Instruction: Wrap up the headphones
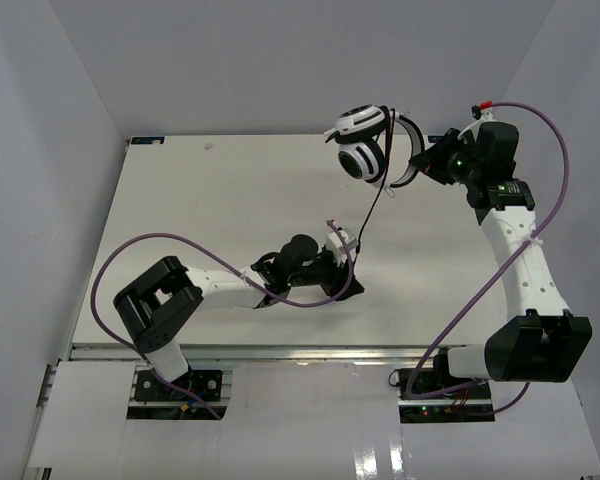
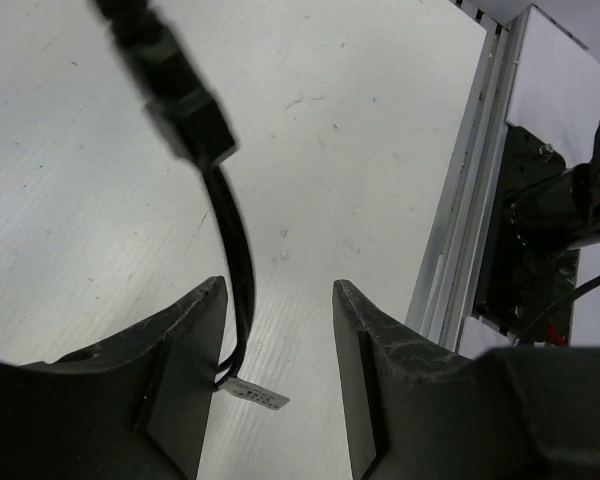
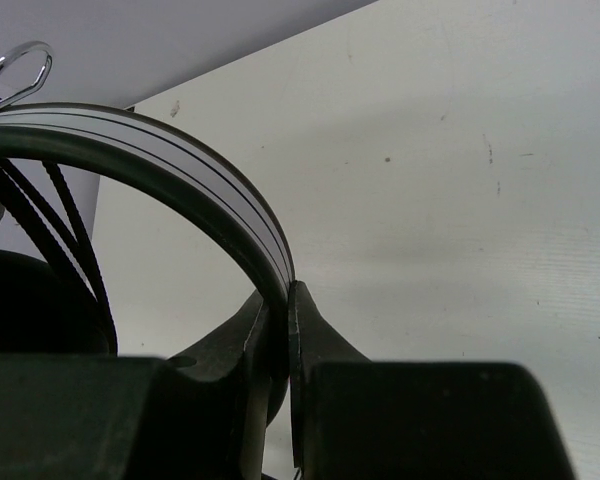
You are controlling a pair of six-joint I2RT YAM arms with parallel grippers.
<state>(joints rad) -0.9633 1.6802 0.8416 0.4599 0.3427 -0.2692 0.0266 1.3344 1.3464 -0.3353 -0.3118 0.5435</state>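
My right claw point(image 3: 283, 320) clamps the headphones point(image 1: 362, 150) by the headband point(image 3: 180, 165). Their cable point(image 2: 236, 240) dangles between my left claw's point(image 2: 278, 295) parted fingers. Ungripped, it may slide out if either arm swings.

No words, numbers, brand names or signs can be read in any of the views. In the left wrist view, a small white tag point(image 2: 254, 394) sits at the near end of the dark cable point(image 2: 236, 245) of the headphones point(image 1: 362, 157). Any print on the tag is too small and blurred to make out.
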